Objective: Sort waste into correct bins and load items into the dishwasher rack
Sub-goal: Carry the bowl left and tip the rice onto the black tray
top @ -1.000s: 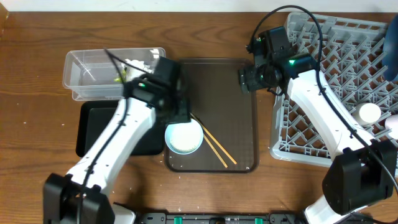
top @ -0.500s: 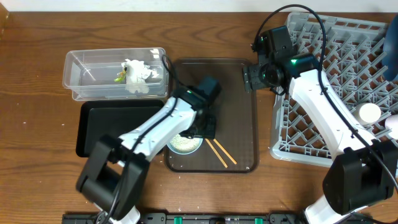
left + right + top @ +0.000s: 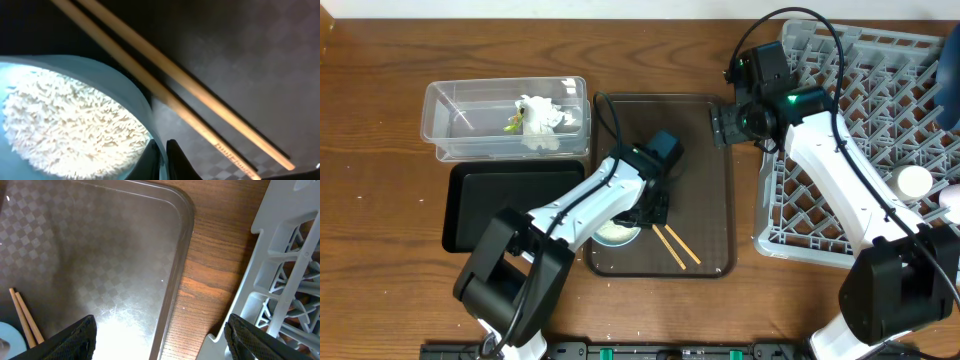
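The pale blue bowl (image 3: 135, 95) holds white rice-like grains (image 3: 65, 120) and sits on the brown serving tray (image 3: 690, 150). My left gripper (image 3: 162, 159) is shut on the bowl's right rim, one finger inside and one outside. In the overhead view the left gripper (image 3: 642, 212) covers most of the bowl (image 3: 613, 234). Two wooden chopsticks (image 3: 175, 85) lie on the tray just beside it. My right gripper (image 3: 167, 345) hangs open over the tray's right edge, next to the grey rack (image 3: 880, 130), holding nothing.
The clear tub (image 3: 460, 125) at back left holds white tissue (image 3: 540, 115) and a yellow-green wrapper (image 3: 511, 124). The black tray (image 3: 480, 205) lies in front of it. White cups (image 3: 914, 181) stand in the rack, and a dark blue shape (image 3: 952, 85) shows at its right edge.
My left arm moved a little sideways over the bowl, came down on its right rim and shut on it. The right arm stayed put.
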You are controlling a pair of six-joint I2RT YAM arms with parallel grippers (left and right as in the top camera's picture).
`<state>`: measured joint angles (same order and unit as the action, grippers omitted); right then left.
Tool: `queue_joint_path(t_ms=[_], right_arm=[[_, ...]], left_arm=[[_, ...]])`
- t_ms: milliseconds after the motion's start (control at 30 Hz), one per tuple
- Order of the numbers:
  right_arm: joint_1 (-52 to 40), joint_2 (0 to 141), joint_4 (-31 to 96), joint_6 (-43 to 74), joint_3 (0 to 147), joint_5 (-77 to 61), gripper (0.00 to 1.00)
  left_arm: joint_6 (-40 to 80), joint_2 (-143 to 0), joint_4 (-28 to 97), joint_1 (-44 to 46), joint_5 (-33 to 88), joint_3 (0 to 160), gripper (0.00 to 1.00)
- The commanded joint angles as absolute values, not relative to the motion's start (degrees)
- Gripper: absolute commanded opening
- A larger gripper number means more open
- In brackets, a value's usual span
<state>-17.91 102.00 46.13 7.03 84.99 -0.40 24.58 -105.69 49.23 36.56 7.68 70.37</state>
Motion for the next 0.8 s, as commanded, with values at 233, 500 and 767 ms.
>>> queue_joint_path(t_ms=[233,500,767], right_arm=[[-17.52,102.0,46.28,7.68,84.97,2.39,0.81],[-17.28,101.97,46.3,7.66,84.97,2.39,0.81],[-17.15,101.97,46.98,7.68,84.97,2.61,0.81]], left_arm=[[20.6,-93.97,55.59,32.71,6.61,76.49,0.06],[15.84,-89.8,58.04,18.24,15.38,76.16,0.06],[6.35,-89.8,54.59,0.27,37.91,70.11,0.06]])
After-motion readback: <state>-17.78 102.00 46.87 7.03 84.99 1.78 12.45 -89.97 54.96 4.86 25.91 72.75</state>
